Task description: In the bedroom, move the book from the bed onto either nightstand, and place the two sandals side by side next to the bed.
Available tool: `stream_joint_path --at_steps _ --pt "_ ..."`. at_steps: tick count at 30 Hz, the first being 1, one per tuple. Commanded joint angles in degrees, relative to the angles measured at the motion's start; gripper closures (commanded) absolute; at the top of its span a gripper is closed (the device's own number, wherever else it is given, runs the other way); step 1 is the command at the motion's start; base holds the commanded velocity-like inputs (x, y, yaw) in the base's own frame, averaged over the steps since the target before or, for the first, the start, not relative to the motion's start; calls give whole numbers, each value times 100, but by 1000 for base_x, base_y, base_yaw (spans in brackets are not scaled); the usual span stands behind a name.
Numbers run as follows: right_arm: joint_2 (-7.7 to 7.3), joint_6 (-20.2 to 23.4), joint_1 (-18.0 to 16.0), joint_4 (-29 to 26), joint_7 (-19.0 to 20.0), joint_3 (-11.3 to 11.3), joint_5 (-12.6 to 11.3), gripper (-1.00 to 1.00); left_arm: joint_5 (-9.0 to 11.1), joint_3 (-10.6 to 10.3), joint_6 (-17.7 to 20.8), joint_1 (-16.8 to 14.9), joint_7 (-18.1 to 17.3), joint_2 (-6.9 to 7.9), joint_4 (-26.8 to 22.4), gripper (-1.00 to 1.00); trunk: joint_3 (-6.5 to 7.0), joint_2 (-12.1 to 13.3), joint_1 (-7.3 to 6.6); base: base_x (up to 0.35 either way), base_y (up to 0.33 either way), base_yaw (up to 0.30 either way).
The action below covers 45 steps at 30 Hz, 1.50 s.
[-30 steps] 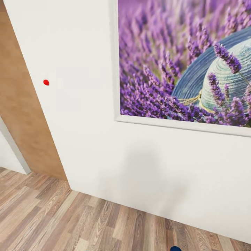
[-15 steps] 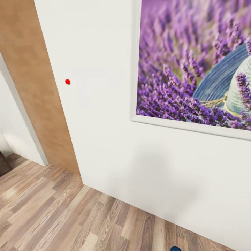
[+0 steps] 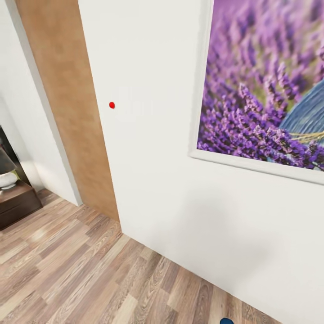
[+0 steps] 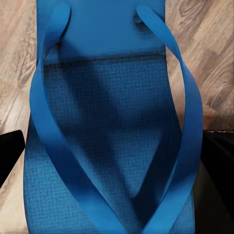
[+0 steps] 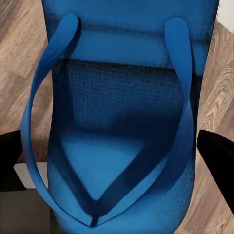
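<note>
Two sandals, one per gripper. Your left gripper (image 4: 114, 161) has its dark fingers (image 4: 10, 153) either side of a blue sandal (image 4: 109, 122), clamped on it, wood floor (image 4: 14, 58) behind. Your right gripper (image 5: 117, 156) grips the other blue sandal (image 5: 122, 112) the same way. Head view: you face a white wall (image 3: 153, 189) with the lavender picture (image 3: 270, 81), a red dot (image 3: 112, 105), a brown door (image 3: 67, 112), a dark cabinet (image 3: 18, 204) at the far left edge. Blue sliver (image 3: 226, 321) at bottom edge, cannot tell what.
</note>
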Motion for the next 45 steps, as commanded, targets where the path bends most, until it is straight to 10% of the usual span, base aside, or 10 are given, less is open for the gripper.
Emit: stream_joint_path --at_steps 1,45 --pt "-4 -12 -2 -6 -17 48 -59 100 28 -32 -24 -6 15 -1 8 100 -7 -5 1 0 0 258" --pt "-2 -8 -2 20 -14 53 -61 100 84 -17 -39 -6 -20 -15 -10 100 -7 -5 1 0 0 247"
